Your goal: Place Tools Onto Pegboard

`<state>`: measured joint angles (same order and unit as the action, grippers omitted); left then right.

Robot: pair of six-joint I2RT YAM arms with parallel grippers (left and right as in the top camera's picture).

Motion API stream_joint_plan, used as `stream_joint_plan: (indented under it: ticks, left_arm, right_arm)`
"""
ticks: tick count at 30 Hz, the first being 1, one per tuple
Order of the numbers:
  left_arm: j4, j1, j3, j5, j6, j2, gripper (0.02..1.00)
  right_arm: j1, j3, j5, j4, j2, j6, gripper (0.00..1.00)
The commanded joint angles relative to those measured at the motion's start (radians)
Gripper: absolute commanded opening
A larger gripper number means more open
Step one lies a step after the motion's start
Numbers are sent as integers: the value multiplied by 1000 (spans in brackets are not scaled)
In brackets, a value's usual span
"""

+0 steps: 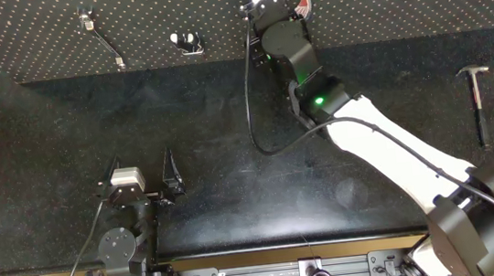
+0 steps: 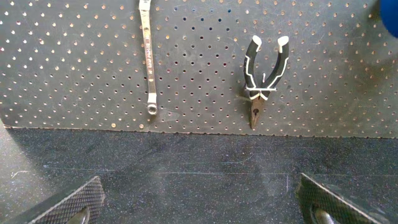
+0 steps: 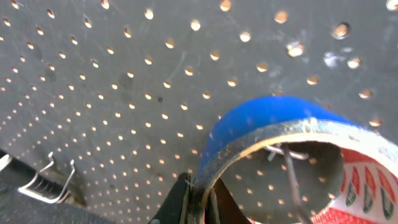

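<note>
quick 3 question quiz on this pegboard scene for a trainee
1. True or false: the hammer hangs on the pegboard.
2. What does the right gripper hold? A) pliers B) blue tape roll C) wrench
3. Fill in: the left gripper is ____ (open or shut).
Key: 1 false, it lies on the table; 2 B; 3 open.
</note>
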<state>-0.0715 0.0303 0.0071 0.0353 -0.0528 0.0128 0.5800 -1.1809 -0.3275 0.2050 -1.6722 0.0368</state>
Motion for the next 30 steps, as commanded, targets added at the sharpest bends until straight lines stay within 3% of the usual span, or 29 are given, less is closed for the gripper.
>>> stream_joint_plan:
  ticks: [1, 7, 11, 14, 21, 25, 30]
  left_arm:
    - [-7, 2, -2, 22, 9, -10, 996]
    - [-7, 2, -2, 22, 9, -10, 996]
    - [-7, 2, -2, 22, 9, -10, 996]
    - [-7, 2, -2, 22, 9, -10, 996]
    - [-7, 2, -2, 22, 9, -10, 996]
    - [-7, 2, -2, 22, 9, -10, 996]
    - [-7, 2, -2, 22, 9, -10, 996]
  right_arm:
    - [-2, -4, -40, 77, -58, -76, 75]
    - [0, -4, -39, 77, -61, -76, 80]
    - [9, -4, -39, 77, -58, -76, 290]
    - [21, -4, -39, 66, -47, -76, 373]
    - [22, -4, -27, -24, -15, -76, 373]
    - [22, -4, -25, -85, 14, -76, 292]
    - [22, -4, -19, -124, 46, -76, 294]
